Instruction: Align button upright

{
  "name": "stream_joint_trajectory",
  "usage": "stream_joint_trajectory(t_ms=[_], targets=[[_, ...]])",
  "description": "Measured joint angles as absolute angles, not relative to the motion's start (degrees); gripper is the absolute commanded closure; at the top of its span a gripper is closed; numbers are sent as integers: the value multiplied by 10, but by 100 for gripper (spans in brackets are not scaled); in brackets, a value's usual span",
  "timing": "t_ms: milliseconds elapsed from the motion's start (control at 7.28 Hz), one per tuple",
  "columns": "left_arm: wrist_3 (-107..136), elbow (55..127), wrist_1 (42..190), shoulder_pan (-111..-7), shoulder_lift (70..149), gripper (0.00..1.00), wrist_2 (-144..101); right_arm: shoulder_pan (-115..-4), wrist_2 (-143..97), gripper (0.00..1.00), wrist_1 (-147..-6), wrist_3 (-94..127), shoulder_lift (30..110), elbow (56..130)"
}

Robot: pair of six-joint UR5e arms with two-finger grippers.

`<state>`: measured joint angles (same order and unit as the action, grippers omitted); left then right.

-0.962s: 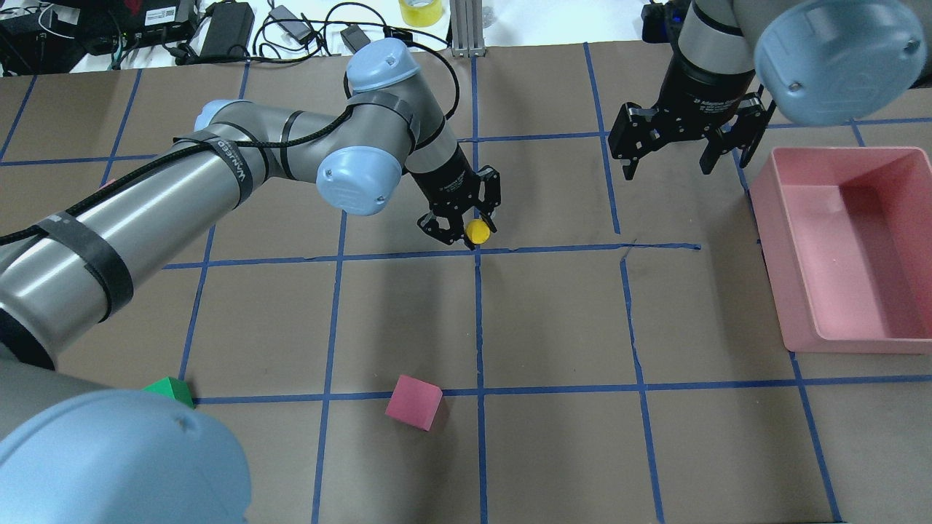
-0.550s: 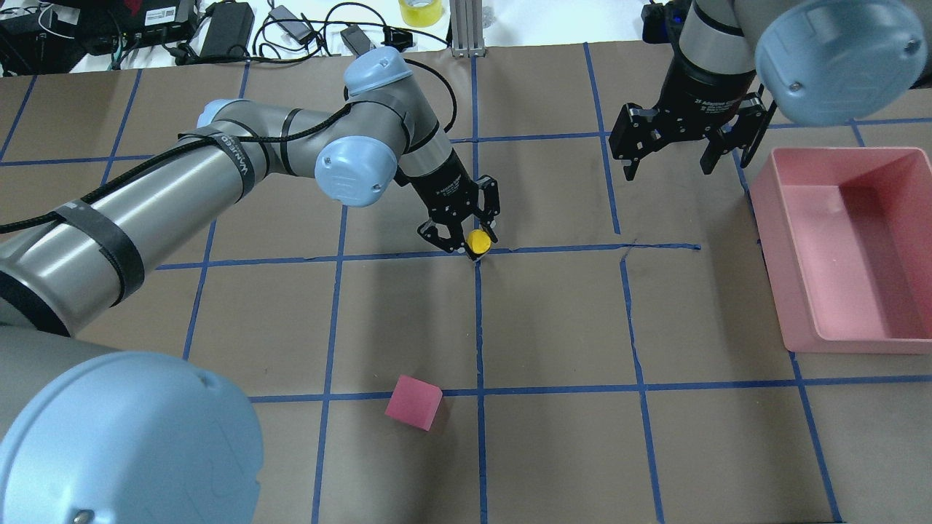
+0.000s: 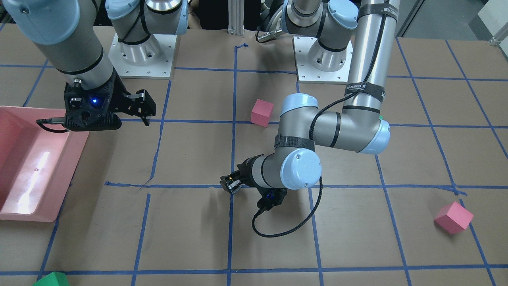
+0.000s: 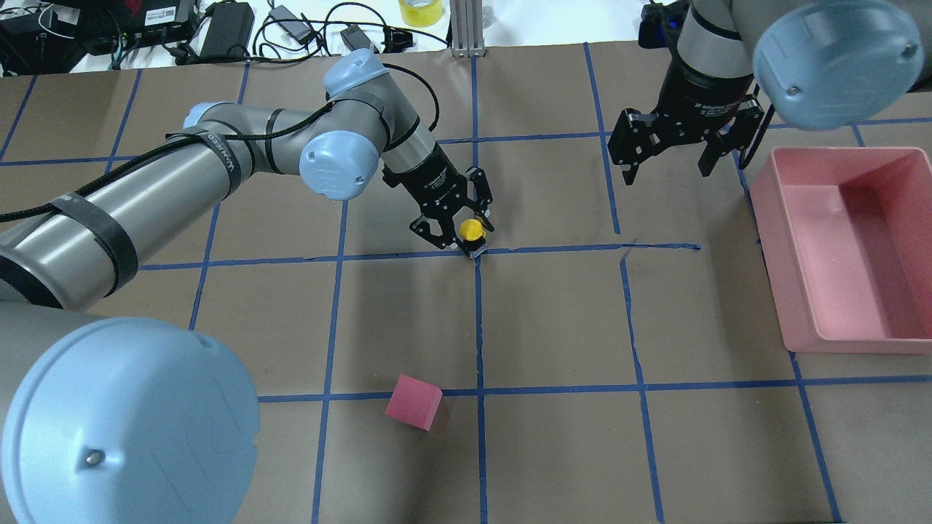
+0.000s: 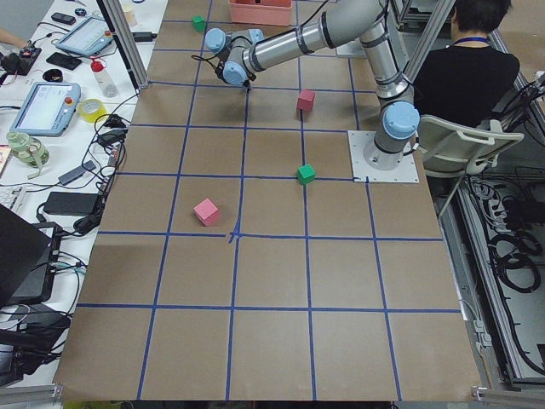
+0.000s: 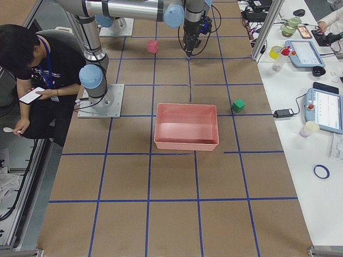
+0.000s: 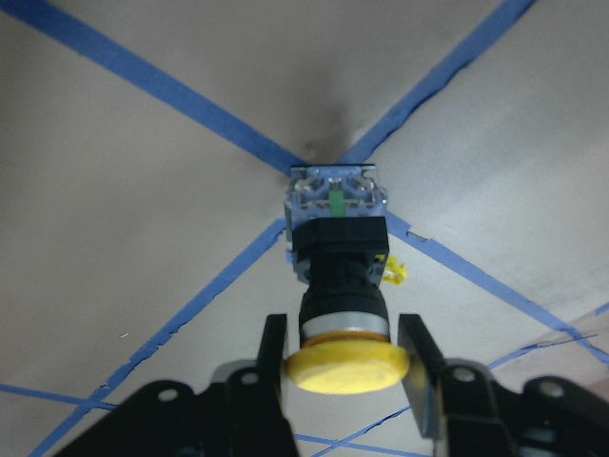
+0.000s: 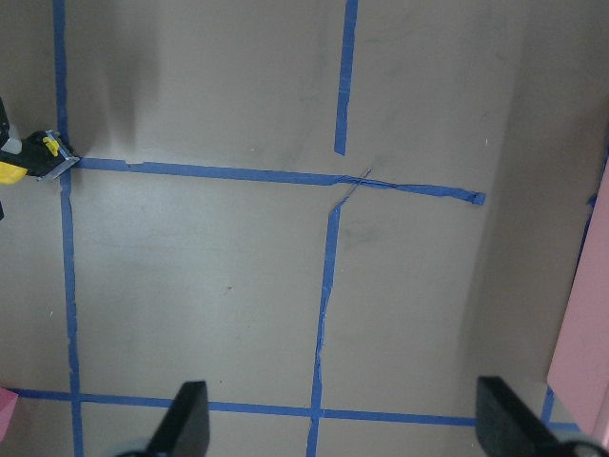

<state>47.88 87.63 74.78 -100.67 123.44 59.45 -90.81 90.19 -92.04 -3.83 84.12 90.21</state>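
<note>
The button (image 7: 339, 257) has a yellow cap, a black body and a pale base. Its base touches the paper at a crossing of blue tape lines. My left gripper (image 7: 343, 347) is opening around the cap, one finger on each side. In the overhead view the left gripper (image 4: 470, 238) reaches down at a slant, and the button (image 4: 472, 230) leans with the cap toward it. The button's edge also shows in the right wrist view (image 8: 38, 157). My right gripper (image 4: 666, 164) hangs open and empty above the table, well to the right of the button.
A pink cube (image 4: 413, 402) lies nearer the robot than the button. A pink bin (image 4: 773, 240) stands on the right side. In the front view, a second pink cube (image 3: 453, 217) and a green cube (image 3: 51, 279) lie near the far edge.
My left arm has only turned its wrist a little. The button came down onto the tape crossing. The green cube is now hidden behind my left shoulder. The right gripper barely moved.
</note>
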Motion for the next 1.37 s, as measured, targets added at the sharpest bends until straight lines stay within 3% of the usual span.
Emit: stream_joint_trajectory(t_ms=[550, 1374], targets=[[440, 865, 758, -975, 1156, 0, 639, -909, 904, 0, -920, -39, 842, 903], [66, 852, 871, -905, 985, 0, 878, -906, 945, 0, -855, -41, 850, 890]])
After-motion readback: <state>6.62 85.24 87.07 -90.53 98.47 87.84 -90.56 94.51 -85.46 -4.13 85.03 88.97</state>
